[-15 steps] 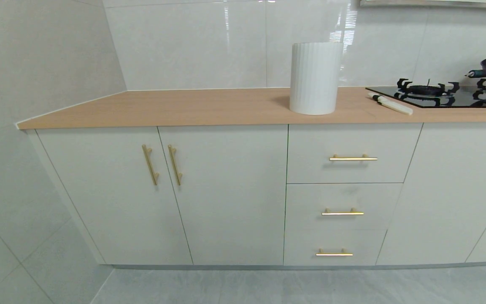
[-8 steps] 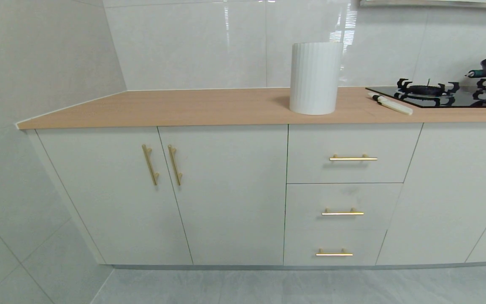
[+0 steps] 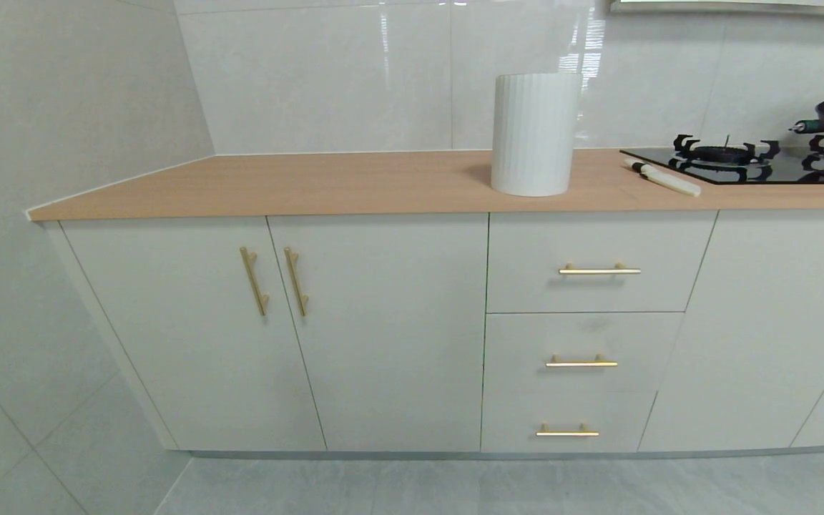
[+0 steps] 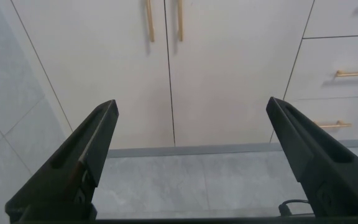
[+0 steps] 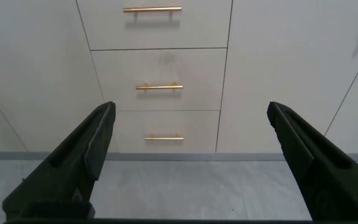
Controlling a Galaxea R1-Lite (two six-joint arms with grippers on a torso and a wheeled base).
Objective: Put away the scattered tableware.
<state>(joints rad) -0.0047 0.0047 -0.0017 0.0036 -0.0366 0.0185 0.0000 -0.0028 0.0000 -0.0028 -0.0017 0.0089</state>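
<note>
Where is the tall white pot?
In the head view, the pot stands on the counter, right of middle, above the top drawer, left of the stove.

Left gripper (image 4: 191,109): held low before the cabinet front (image 4: 229,68), apart from it, both dark fingers (image 4: 82,158) spread wide and empty. Right gripper (image 5: 191,109): likewise low before the cabinet front, farther toward its right, fingers (image 5: 79,155) spread wide, empty.
</note>
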